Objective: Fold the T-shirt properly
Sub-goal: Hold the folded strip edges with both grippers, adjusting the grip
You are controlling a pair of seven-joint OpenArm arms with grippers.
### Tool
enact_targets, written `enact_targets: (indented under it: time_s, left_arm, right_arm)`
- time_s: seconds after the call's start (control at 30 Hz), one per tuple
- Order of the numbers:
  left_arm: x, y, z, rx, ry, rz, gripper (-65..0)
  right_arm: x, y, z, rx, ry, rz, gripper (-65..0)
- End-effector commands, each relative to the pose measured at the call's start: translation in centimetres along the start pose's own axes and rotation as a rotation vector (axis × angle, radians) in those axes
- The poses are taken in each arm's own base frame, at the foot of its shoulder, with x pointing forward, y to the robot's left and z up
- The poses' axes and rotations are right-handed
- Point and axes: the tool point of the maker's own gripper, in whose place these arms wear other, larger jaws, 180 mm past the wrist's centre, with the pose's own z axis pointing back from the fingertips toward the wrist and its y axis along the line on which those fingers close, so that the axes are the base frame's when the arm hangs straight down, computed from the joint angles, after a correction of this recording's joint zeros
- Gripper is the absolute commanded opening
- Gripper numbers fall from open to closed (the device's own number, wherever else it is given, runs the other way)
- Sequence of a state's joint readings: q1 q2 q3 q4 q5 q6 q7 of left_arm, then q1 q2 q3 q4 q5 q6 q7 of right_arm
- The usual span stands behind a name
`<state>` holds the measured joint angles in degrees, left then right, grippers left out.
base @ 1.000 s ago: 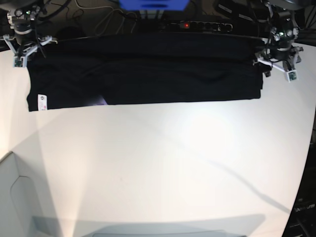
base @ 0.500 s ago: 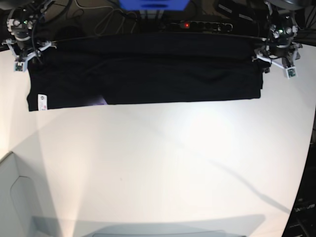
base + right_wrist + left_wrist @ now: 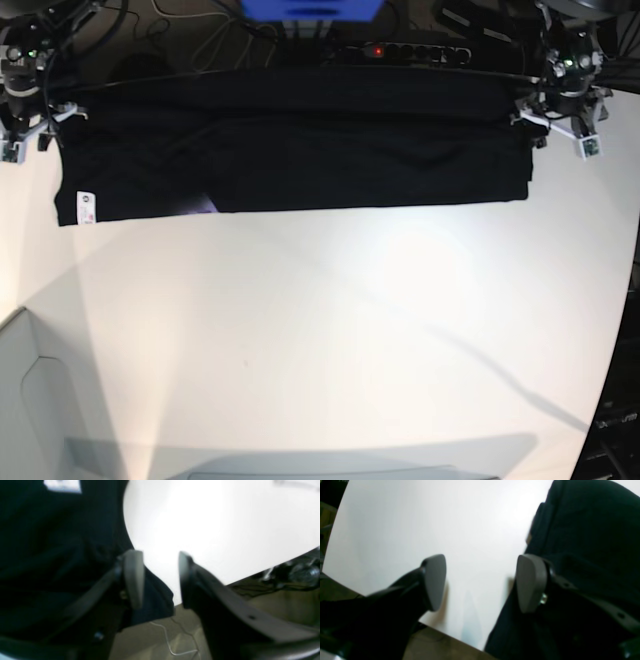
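1. Left pincer [image 3: 480,582] is partly open, holding nothing, beside the T-shirt [image 3: 300,145].
2. Right pincer [image 3: 160,580] is parted, empty.
3. T-shirt lies folded along the bench [image 3: 330,330] far edge, long axis left-right.

Along the far edge of the table [image 3: 320,340], seen from the base view: the T-shirt [image 3: 300,150], stretched flat in a long band from left to right, upper fold lying on the lower layer. At its near left corner, on the cloth, the label [image 3: 85,208]. Behind the T-shirt, beyond the table edge, a power strip [image 3: 405,50] and cables. At the left end of the T-shirt, just off its far corner, the right gripper [image 3: 22,125]; at the right end, beside the far corner, the left gripper [image 3: 565,125]. Nearer half of the table in front of the T-shirt. At the near left, a box corner [image 3: 30,400].
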<state>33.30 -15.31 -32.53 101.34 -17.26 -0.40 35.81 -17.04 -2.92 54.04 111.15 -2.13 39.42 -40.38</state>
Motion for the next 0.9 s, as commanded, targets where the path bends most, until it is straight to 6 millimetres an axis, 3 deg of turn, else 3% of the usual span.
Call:
enact_targets:
  time_s: [0.0, 0.13, 0.33, 0.5, 0.63, 0.87]
  left_arm:
    - [1.1, 0.4, 0.2, 0.008, -0.037, -0.011, -22.6]
    - [1.1, 0.3, 0.3, 0.007, -0.039, -0.010, -22.6]
    - [0.7, -0.1, 0.2, -0.001, -0.031, 0.003, -22.6]
    - [0.4, -1.5, 0.2, -0.067, -0.021, 0.092, -22.6]
    - [-0.6, -2.0, 0.3, -0.111, 0.008, 0.160, -22.6]
    - [-2.6, -1.5, -0.4, -0.105, 0.064, 0.194, -22.6]
  right_arm:
    - [1.7, 0.1, 0.8, -0.002, -0.064, 0.015, -37.1]
    - [0.9, 3.5, 1.5, 0.074, -0.052, 0.032, -34.2]
    - [-1.2, 8.7, 1.1, 0.229, 0.005, 0.072, -34.1]
    - [-2.2, 10.0, -1.0, 0.272, 0.041, 0.024, -34.1]
    - [-3.1, 9.9, -2.1, 0.286, 0.071, 0.026, -34.1]
    - [-2.8, 9.4, -2.8, 0.285, 0.071, 0.036, -34.2]
